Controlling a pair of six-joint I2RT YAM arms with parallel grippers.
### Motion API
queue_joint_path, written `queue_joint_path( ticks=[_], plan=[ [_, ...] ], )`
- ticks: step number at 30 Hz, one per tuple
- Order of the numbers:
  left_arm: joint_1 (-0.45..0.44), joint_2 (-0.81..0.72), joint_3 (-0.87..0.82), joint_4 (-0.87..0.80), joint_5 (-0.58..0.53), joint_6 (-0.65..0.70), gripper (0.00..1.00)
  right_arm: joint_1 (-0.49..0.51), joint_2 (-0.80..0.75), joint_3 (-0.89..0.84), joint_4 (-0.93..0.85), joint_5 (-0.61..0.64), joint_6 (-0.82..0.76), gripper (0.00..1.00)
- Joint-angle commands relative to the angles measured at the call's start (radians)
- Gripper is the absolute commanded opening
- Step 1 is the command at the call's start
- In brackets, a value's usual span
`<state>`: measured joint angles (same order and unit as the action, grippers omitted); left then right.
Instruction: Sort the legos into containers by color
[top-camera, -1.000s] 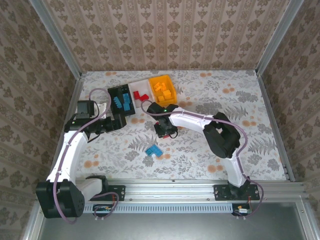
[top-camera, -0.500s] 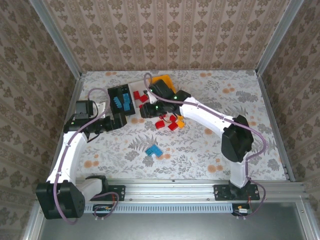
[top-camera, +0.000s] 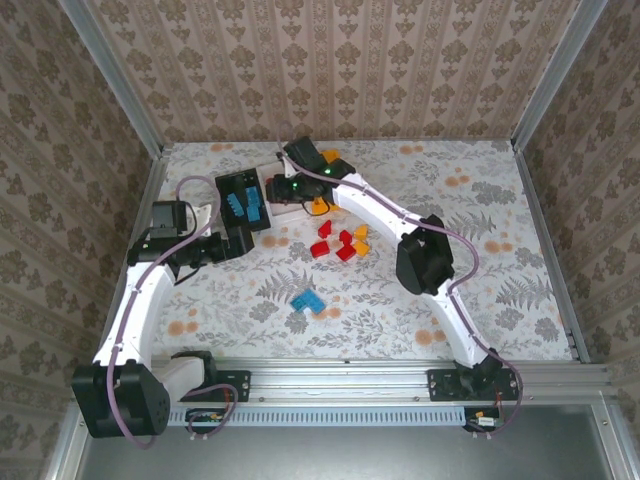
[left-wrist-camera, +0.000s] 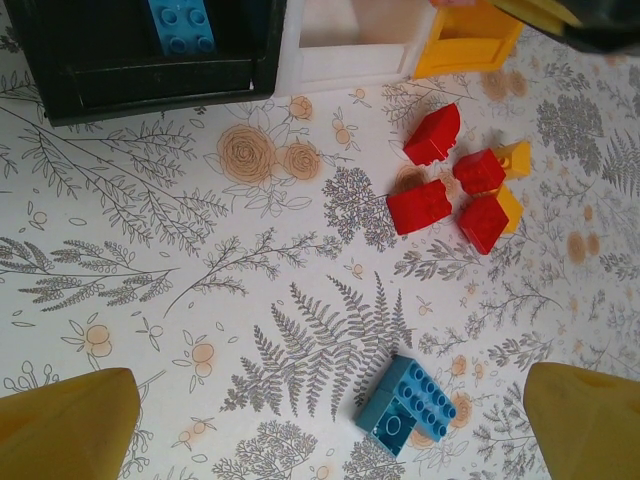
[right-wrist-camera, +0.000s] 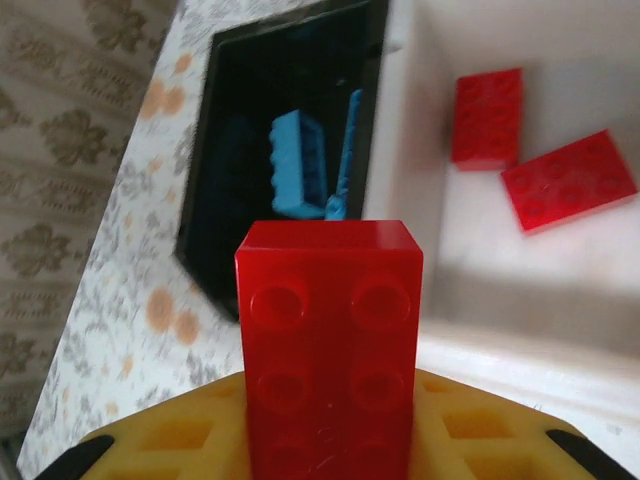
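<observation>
My right gripper (top-camera: 284, 188) is shut on a red lego (right-wrist-camera: 330, 340), held over the white container (right-wrist-camera: 560, 270), close to its wall beside the black one (right-wrist-camera: 215, 150). Two red legos (right-wrist-camera: 487, 117) lie in the white container and blue ones (right-wrist-camera: 300, 165) in the black. The orange container (left-wrist-camera: 470, 45) is partly under the right arm. My left gripper (left-wrist-camera: 325, 435) hangs open and empty over the table near the black container (top-camera: 245, 200). Loose red legos (left-wrist-camera: 420, 207), orange ones (left-wrist-camera: 515, 157) and a blue pair (left-wrist-camera: 405, 405) lie on the table.
The floral tablecloth (top-camera: 480, 250) is ringed by wallpapered walls and a metal frame (top-camera: 400, 380) at the near edge. The right arm (top-camera: 420, 260) stretches across the table to the containers, past the loose red and orange pile.
The right arm swung from the loose pile at the table's middle up to the containers, carrying the red lego. The left gripper's jaws widened a little; its arm stayed put.
</observation>
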<state>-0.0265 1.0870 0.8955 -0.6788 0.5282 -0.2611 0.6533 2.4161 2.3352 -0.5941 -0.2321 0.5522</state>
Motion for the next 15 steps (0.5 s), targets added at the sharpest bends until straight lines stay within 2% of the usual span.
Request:
queue_joint_path(
  ticks=[1,4,8,15],
  plan=[
    [-0.004,0.012,-0.017,0.010,0.023,0.002,1.00,-0.028,0.078,0.112,-0.018,0.030,0.061,0.36],
    [-0.005,0.014,-0.017,0.012,0.025,0.002,1.00,-0.047,0.143,0.191,-0.017,0.027,0.085,0.36],
    [-0.004,0.020,-0.018,0.013,0.027,0.004,1.00,-0.069,0.195,0.241,0.005,0.002,0.129,0.49],
    [0.000,0.033,-0.017,0.010,0.022,0.006,1.00,-0.081,0.184,0.242,0.038,-0.021,0.147,0.55]
  ],
)
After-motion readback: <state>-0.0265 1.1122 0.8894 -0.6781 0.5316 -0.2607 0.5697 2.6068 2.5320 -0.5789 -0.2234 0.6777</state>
